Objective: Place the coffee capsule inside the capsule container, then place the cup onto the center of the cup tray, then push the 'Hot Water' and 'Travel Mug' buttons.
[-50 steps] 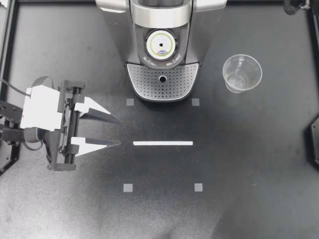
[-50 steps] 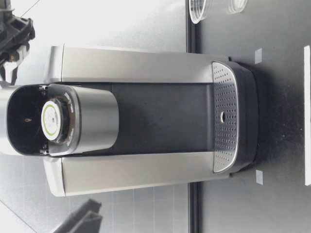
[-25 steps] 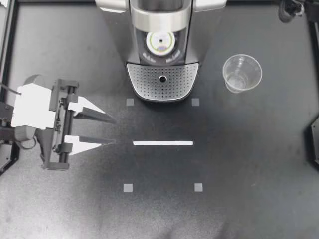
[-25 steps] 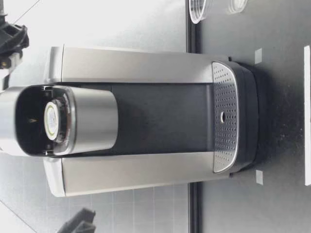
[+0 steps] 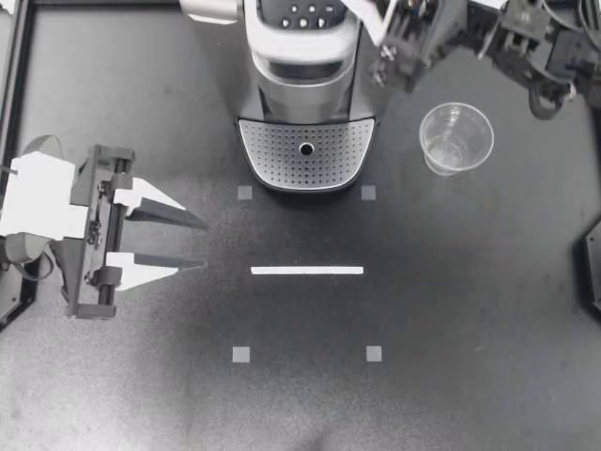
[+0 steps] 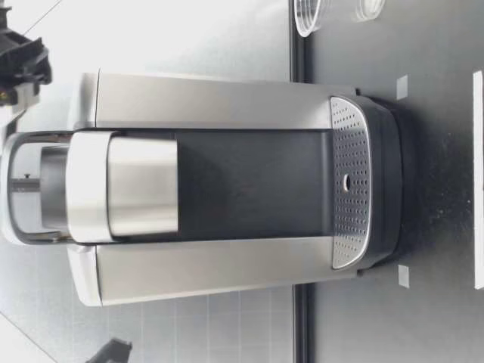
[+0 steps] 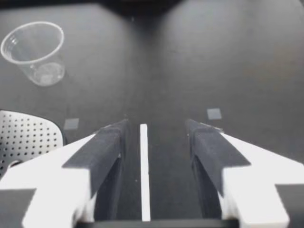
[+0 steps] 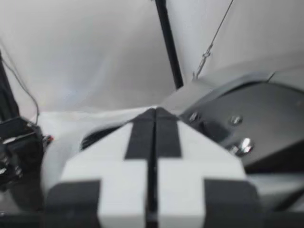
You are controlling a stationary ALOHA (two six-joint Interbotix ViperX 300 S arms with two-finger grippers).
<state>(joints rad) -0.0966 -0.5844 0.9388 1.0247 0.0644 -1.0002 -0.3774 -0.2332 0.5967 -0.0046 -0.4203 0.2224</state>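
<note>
Clear plastic cup (image 5: 456, 138) stands beside the coffee machine (image 5: 305, 94); left gripper (image 5: 204, 244) jaws apart, right gripper (image 5: 376, 28) jaws together.

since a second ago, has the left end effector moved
Yes. The left end effector has drawn back from the white strip, toward the table's left side.

The coffee machine (image 5: 305, 85) stands at the table's far middle, with its cup tray (image 5: 282, 150) at its front. The cup (image 5: 456, 138) stands upright to the right of the tray, apart from it. A tape strip (image 5: 307, 271) lies before the tray. My left gripper (image 5: 199, 242) is left of the strip, and my right gripper (image 5: 376, 26) is beside the machine's top.
</note>
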